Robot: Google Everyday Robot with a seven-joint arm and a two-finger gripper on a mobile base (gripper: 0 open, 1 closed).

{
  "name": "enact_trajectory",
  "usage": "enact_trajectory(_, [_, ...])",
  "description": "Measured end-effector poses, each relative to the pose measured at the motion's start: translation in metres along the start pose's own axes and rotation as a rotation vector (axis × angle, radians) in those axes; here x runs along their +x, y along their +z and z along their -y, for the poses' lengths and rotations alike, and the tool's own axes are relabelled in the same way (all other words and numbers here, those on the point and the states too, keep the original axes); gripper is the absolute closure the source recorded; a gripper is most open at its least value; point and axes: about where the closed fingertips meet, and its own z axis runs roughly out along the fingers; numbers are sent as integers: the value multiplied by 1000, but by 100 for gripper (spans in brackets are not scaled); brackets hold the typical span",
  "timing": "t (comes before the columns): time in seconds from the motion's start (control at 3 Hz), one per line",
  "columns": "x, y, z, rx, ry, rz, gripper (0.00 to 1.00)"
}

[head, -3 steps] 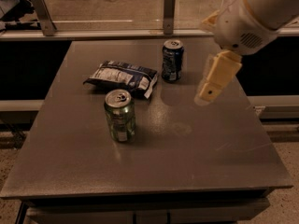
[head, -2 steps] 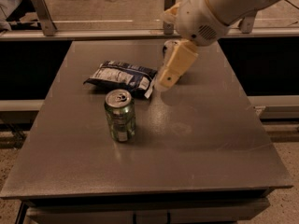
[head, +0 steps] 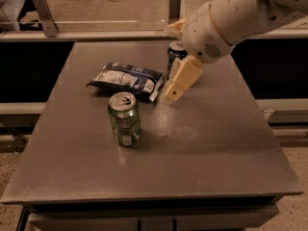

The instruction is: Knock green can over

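The green can [head: 124,119] stands upright on the grey table [head: 211,148], left of centre, with its silver pull-tab top showing. My gripper [head: 179,82] hangs from the white arm above the table's back middle. It is to the right of and behind the green can, about a can's height away and not touching it. It covers part of a dark blue can [head: 175,51] standing behind it.
A dark blue and white snack bag [head: 127,79] lies flat just behind the green can, left of the gripper. A rail and a raised ledge [head: 96,32] run along the table's far edge. The table's sides drop off to the floor.
The arm has swung left from the table's right side to in front of the dark blue can, closer to the green can. The green can has not moved.
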Motion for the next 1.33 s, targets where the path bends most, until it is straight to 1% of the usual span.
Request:
enact_trajectory(0.33, [12,30,-15,-4,21,209,0])
enact_trajectory(0.67, [5,34,-38,-15,33,464,0])
enact_trajectory(1.0, [-32,21,-45,-8,-23,583,0])
enact_trajectory(1.33, [-27,35,-50,-52,38,602,0])
